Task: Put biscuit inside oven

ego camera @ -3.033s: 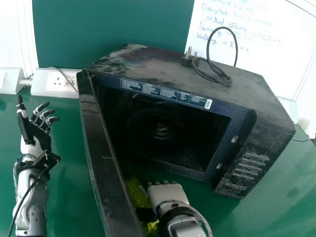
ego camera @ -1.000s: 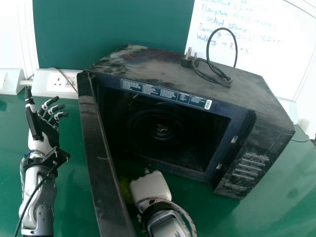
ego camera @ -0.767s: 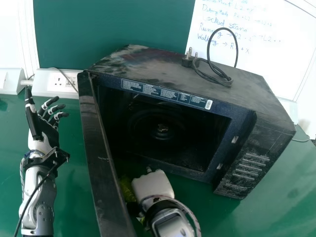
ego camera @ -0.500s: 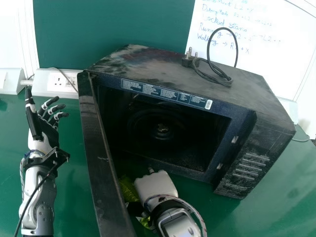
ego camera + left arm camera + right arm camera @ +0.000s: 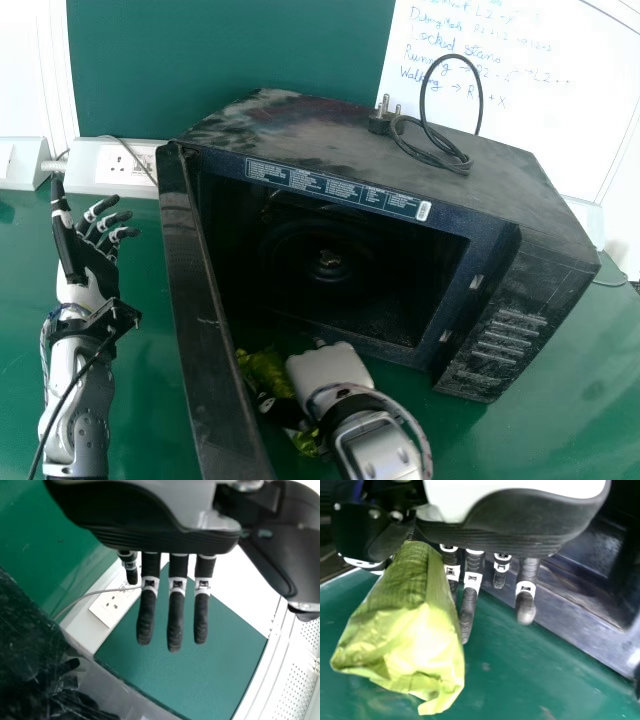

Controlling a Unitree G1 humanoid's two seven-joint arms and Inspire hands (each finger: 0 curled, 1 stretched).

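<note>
You are looking into what seems to be a lab or workroom, with a whiteboard (image 5: 545, 125) of handwritten notes standing behind the green worktop (image 5: 140, 400). Beside it you are seeing a plain green panel (image 5: 230, 60) and white socket trunking (image 5: 80, 170), while a dusty microwave (image 5: 300, 115) is sitting with its plug (image 5: 379, 124) resting on top.

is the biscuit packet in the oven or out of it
Out: the green biscuit packet is at the right hand, in front of the oven's mouth, between that hand and the open door.
</note>
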